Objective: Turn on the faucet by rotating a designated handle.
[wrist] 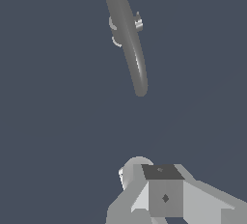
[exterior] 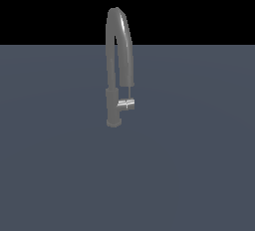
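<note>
Evidently the faucet (exterior: 118, 65) stands alone on the grey floor, rigid and fixed. Its handle (exterior: 126, 104) — a short, shiny, likely slippery stub beside the post — wants a push on its thin lever rod (exterior: 130, 91). The gripper (wrist: 164, 194) hovers well apart above; whether its jaws are open cannot be told.

The arm did not show in the exterior view at all. In the wrist view only part of the end effector (wrist: 161, 194) appeared at the frame's edge: pale grey, blocky finger shapes with a dark square pad face (wrist: 164, 172) and a rounded light-grey piece beside it. It touched nothing. Whether its jaws stood apart or closed could not be made out from this angle.
</note>
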